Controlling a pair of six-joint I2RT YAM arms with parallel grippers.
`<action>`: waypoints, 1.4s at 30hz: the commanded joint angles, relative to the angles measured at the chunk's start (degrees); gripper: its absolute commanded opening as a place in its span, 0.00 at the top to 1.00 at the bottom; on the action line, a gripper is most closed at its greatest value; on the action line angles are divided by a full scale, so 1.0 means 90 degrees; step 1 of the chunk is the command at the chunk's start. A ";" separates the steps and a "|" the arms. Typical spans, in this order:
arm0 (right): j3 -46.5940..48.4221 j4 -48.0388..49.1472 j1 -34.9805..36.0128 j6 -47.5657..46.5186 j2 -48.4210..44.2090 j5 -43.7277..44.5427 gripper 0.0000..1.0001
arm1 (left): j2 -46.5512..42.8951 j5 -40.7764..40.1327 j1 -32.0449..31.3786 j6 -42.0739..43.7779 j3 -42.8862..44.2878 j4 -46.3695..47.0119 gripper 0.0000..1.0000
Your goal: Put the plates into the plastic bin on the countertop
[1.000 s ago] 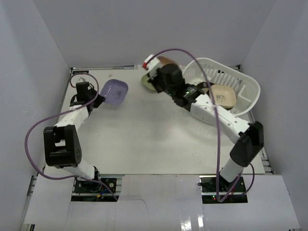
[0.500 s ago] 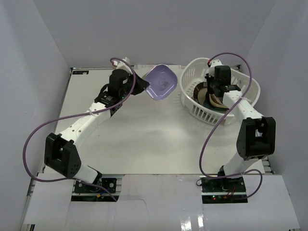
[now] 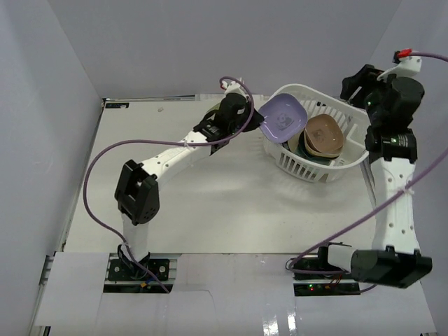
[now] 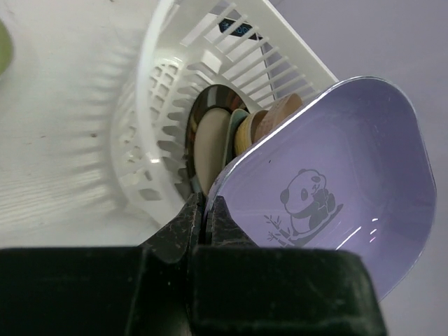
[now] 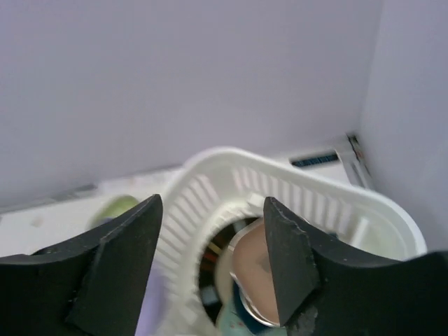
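Note:
My left gripper [image 4: 204, 210] is shut on the edge of a lavender plate [image 4: 336, 182] with a panda print, held tilted over the left rim of the white plastic bin [image 3: 350, 159]. In the top view that lavender plate [image 3: 282, 119] overlaps the bin's back-left rim, with the left gripper [image 3: 253, 120] at its left. Inside the bin a brown plate [image 3: 324, 135] leans on a stack of other plates [image 4: 231, 133]. My right gripper [image 5: 210, 224] is open and empty, raised above the bin's back right [image 3: 355, 82]. It looks down on the bin rim [image 5: 231, 157] and the brown plate [image 5: 255, 266].
A green dish [image 5: 115, 208] lies on the white countertop [image 3: 210, 203] left of the bin, its edge also showing in the left wrist view [image 4: 3, 49]. Pale grey walls [image 3: 49, 105] close in the countertop on three sides.
The left arm swung right, carrying the lavender plate from the countertop's left to the bin's rim. The right gripper let go of the brown plate in the bin, opened, and rose to the back right.

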 commanded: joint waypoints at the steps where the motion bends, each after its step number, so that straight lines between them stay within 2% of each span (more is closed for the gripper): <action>1: 0.0222 0.0073 0.0103 0.0818 -0.0784 -0.0964 0.35 | 0.0529 -0.0317 -0.0426 -0.0163 0.1164 -0.0033 1.00; 2: 0.0086 0.0121 0.0113 0.0897 -0.0932 -0.1053 0.37 | 0.0995 -0.0356 -0.0591 -0.0183 0.1785 -0.0140 1.00; 5: -0.0460 0.0200 0.0113 0.1015 -0.1430 -0.1288 0.38 | 0.1740 -0.0551 -0.0845 -0.0164 0.2843 -0.0501 1.00; 6: -0.0588 0.0200 0.0113 0.1015 -0.1615 -0.1336 0.38 | 0.2216 -0.0590 -0.0895 -0.0183 0.3513 -0.0589 1.00; 10: -0.1096 0.0112 0.0113 0.0956 -0.2035 -0.1425 0.37 | 0.3097 -0.0892 -0.1042 -0.0164 0.4562 -0.0717 1.00; 13: -0.1389 0.0122 0.0113 0.0995 -0.2289 -0.1532 0.37 | 0.3527 -0.1176 -0.1081 -0.0154 0.4954 -0.0640 1.00; 18: -0.1692 0.0249 0.0113 0.1200 -0.2534 -0.2010 0.37 | 0.4016 -0.1624 -0.1178 0.0236 0.5112 0.0423 1.00; 25: -0.2210 0.0756 0.0327 0.1747 -0.2623 -0.2665 0.37 | 0.4505 -0.1685 -0.1208 0.0491 0.5132 0.1380 0.98; 28: -0.2152 0.0640 0.0454 0.1611 -0.2545 -0.2587 0.36 | 0.4681 -0.1597 -0.1237 0.0471 0.5122 0.1597 0.84; 29: -0.2132 0.0630 0.0513 0.1581 -0.2535 -0.2548 0.36 | 0.4691 -0.1587 -0.1247 0.0491 0.5102 0.1713 0.70; 31: -0.2122 0.0659 0.0523 0.1591 -0.2476 -0.2557 0.36 | 0.4662 -0.1577 -0.1286 0.0588 0.5034 0.1889 0.55; 32: -0.2093 0.0669 0.0523 0.1591 -0.2437 -0.2577 0.36 | 0.4623 -0.1577 -0.1286 0.0617 0.5005 0.1919 0.42; 33: -0.2093 0.0708 0.0523 0.1610 -0.2389 -0.2597 0.36 | 0.4507 -0.1567 -0.1296 0.0685 0.4908 0.1929 0.36; 36: -0.2035 0.0727 0.0523 0.1610 -0.2281 -0.2568 0.36 | 0.3982 -0.1606 -0.1286 0.0870 0.4537 0.2104 0.20; 39: -0.1937 0.0757 0.0513 0.1571 -0.2213 -0.2480 0.35 | 0.3260 -0.1626 -0.1276 0.1153 0.3796 0.2378 0.10; 42: -0.1791 0.0786 0.0523 0.1503 -0.2125 -0.2431 0.35 | 0.2420 -0.1597 -0.1228 0.1534 0.3279 0.2505 0.06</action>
